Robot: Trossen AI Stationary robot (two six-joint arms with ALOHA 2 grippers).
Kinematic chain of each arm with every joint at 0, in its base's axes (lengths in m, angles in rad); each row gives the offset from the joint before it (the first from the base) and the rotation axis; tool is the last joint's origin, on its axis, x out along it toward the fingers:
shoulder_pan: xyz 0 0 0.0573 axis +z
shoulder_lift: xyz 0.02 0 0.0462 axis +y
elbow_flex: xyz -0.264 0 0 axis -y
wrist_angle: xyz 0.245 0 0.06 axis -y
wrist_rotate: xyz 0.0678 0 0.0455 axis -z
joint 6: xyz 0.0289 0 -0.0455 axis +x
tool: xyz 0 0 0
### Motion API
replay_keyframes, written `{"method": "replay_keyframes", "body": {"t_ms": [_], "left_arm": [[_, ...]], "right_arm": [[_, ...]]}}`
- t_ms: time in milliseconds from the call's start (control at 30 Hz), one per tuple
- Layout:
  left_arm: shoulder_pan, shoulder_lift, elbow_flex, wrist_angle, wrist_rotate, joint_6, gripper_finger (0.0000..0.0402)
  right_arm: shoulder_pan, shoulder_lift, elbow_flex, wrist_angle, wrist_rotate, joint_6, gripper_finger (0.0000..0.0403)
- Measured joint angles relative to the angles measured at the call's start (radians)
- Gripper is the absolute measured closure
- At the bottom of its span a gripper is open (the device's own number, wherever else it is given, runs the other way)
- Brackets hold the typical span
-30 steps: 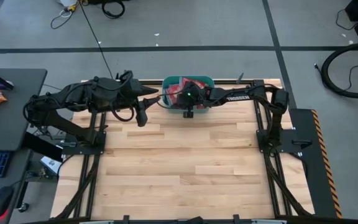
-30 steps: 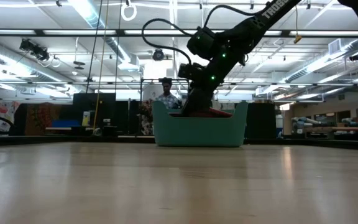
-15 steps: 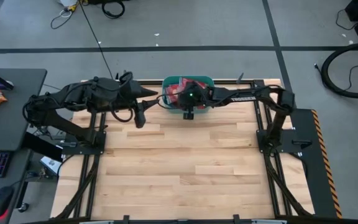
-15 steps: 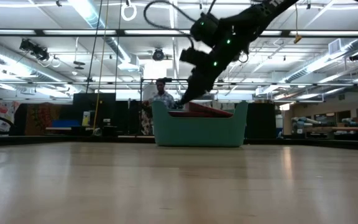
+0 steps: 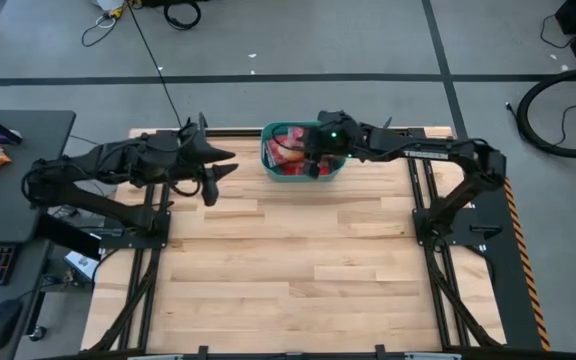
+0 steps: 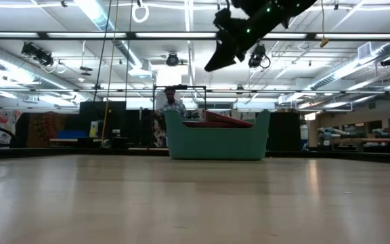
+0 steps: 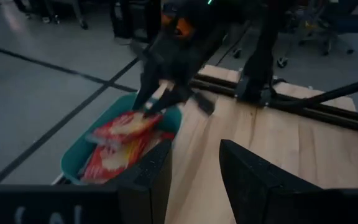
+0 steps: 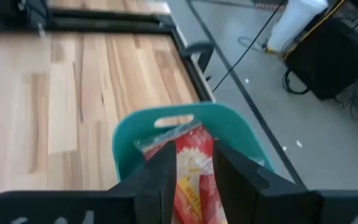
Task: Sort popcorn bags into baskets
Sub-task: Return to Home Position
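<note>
From overhead I'm getting even, flat light on the pale table (image 5: 288, 270), and the arms are throwing only soft, short shadows onto the wood. At table height I'm looking straight into the long ceiling light strips (image 6: 107, 20). They are washing out in places and laying a broad sheen across the tabletop. Against them the right arm (image 6: 249, 27) is showing as a black silhouette, and the teal tub (image 6: 217, 142) is sitting with its near wall in shade.

The left wrist camera is giving me a dim picture. The right arm is smearing with motion, and the fingers (image 7: 253, 186) of the left gripper (image 7: 194, 148) are reading as dark, soft shapes. The right wrist camera is running brighter, with the right gripper (image 8: 192, 149) blurring up close.
</note>
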Motion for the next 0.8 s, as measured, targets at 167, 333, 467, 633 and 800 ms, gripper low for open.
{"method": "replay_keyframes", "body": {"t_ms": [167,333,467,633,800], "left_arm": [[0.013,-0.119,-0.184,0.158,-0.002,-0.068,0.0262],[0.015,-0.239,-0.357,0.319,-0.003,-0.137,0.0262],[0.022,-0.352,-0.487,0.429,-0.009,-0.188,0.0262],[0.042,-0.491,-0.616,0.484,-0.013,-0.260,0.0263],[0.052,-0.645,-0.719,0.534,-0.046,-0.292,0.0273]], "right_arm": [[-0.002,-0.051,0.000,0.021,-0.056,0.037,0.0308],[-0.020,-0.101,0.000,0.023,-0.170,0.149,0.0325],[-0.022,-0.138,0.000,0.022,-0.183,0.191,0.0340],[-0.006,-0.171,0.000,-0.005,-0.163,0.198,0.0362],[0.029,-0.212,-0.048,0.003,-0.134,0.218,0.0393]]}}
